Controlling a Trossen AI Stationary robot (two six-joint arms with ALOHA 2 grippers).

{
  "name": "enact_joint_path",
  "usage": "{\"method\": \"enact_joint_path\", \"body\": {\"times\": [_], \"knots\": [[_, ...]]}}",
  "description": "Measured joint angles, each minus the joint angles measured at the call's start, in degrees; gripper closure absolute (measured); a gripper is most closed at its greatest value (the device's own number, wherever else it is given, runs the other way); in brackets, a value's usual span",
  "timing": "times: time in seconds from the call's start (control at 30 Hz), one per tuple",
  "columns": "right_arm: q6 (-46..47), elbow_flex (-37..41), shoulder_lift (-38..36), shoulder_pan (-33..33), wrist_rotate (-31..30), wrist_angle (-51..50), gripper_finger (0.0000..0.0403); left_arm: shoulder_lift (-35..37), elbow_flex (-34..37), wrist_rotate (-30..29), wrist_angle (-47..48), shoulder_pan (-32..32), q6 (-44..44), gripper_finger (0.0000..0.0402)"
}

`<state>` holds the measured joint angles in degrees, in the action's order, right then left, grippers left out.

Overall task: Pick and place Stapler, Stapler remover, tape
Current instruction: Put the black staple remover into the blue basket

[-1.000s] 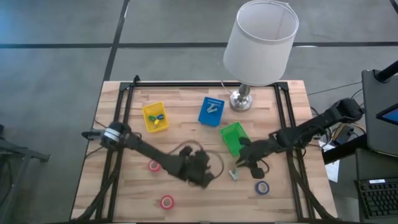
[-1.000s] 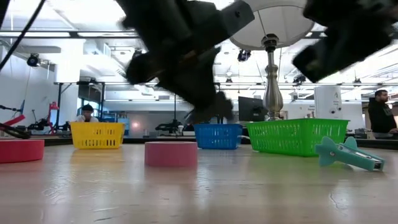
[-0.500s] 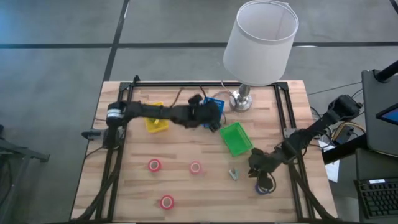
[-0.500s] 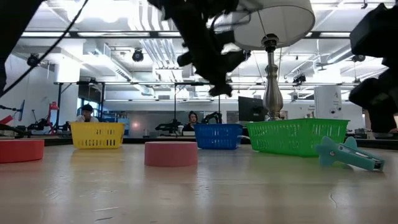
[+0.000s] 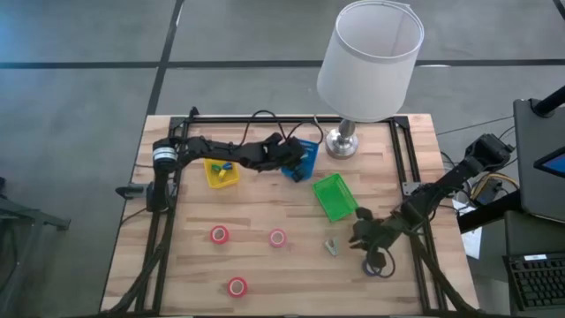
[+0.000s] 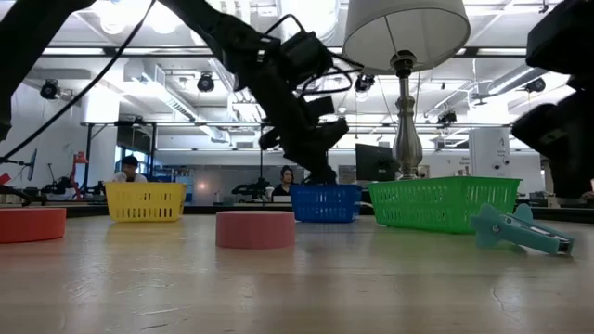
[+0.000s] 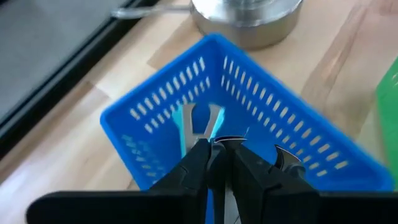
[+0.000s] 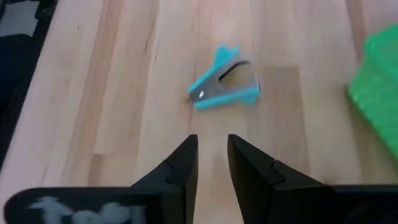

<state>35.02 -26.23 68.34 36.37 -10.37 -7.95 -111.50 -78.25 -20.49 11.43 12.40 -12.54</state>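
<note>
My left gripper [image 7: 219, 149] reaches down into the blue basket [image 7: 155, 118] at the table's far side [image 5: 296, 159] and is shut on a silver and teal stapler remover. My right gripper [image 8: 212, 146] is open above the bare wood [image 5: 357, 237]. It hovers just right of a second teal stapler remover [image 8: 224, 84] that lies flat on the table [image 5: 332, 247]. Three pink rolls of tape [image 5: 219, 234], [image 5: 277, 237], [image 5: 237, 285] lie flat on the table's near half. The blue-purple tape [image 5: 375, 267] is partly hidden under the right arm. No stapler shows. My left gripper pinches the stapler remover at the narrow end [image 7: 204, 138], where its two silver blades meet. The fingers come from above, slanting down into the basket. The blades spread away from the fingertips inside the blue walls. Whether it rests on the basket floor cannot be seen.
The green basket [image 5: 335, 196] stands between the two grippers, and the yellow basket [image 5: 221, 168] is left of the blue one. The lamp base [image 5: 340, 143] stands right beside the blue basket, with its shade [image 5: 371, 57] overhead. A black frame rims the table.
My left gripper has swung from the table's middle toward the far edge, over to the blue basket, and dropped into it. That uncovered the middle pink tape. My right gripper has moved from the green basket toward the near edge and now hangs beside the stapler remover on the table.
</note>
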Motion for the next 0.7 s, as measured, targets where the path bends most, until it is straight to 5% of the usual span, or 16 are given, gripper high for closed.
{"method": "enact_joint_path", "body": {"times": [0.53, 0.7], "knots": [[-17.18, -6.63, 0.00, -3.33, -0.06, 0.06, 0.0314, -0.04, 4.52, 0.08, -4.32, 0.15, -0.98, 0.0344], [-21.12, -8.35, -0.02, -3.49, -0.11, 0.03, 0.0313, -0.04, 4.54, 0.07, -4.24, 0.24, -1.24, 0.0306]]}}
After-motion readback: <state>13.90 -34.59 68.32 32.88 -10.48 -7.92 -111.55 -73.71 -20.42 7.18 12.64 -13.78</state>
